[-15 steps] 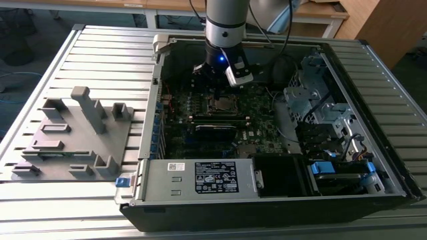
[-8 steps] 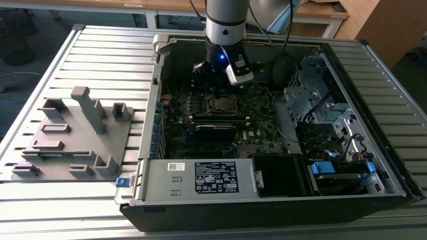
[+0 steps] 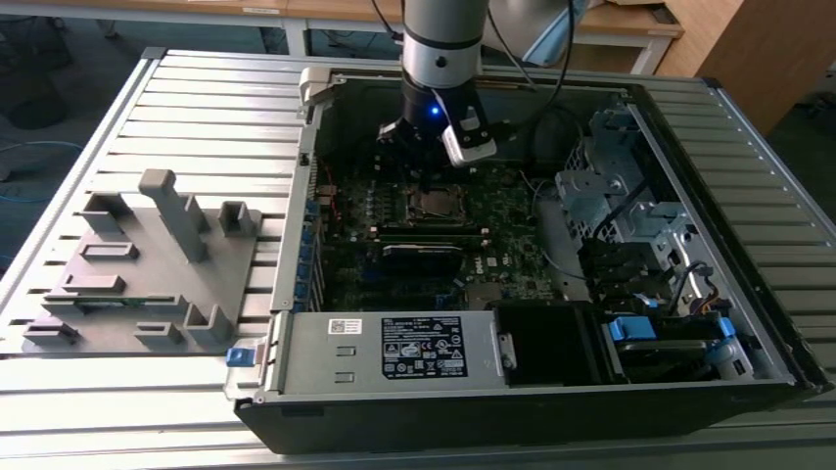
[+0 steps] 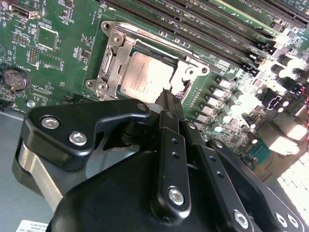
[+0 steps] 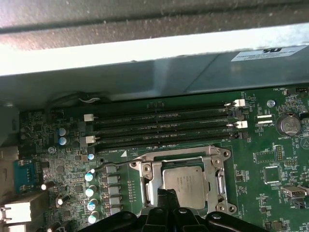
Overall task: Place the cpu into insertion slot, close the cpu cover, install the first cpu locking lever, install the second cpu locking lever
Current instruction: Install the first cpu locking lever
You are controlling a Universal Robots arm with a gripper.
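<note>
The cpu [image 4: 145, 77] sits in the insertion slot [image 4: 103, 83] on the board [image 4: 58, 46], framed by the flat-lying cpu cover [image 4: 113, 49]. The gripper [image 4: 166, 96] has its fingers closed together, holding nothing, with the tips at 1 edge of the cpu.

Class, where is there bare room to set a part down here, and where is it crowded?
Free: ribbed grey metal tabletop beyond the grey blocky fixture plate, and the strip in front of it. Crowded: green motherboard inside the black computer case.
</note>
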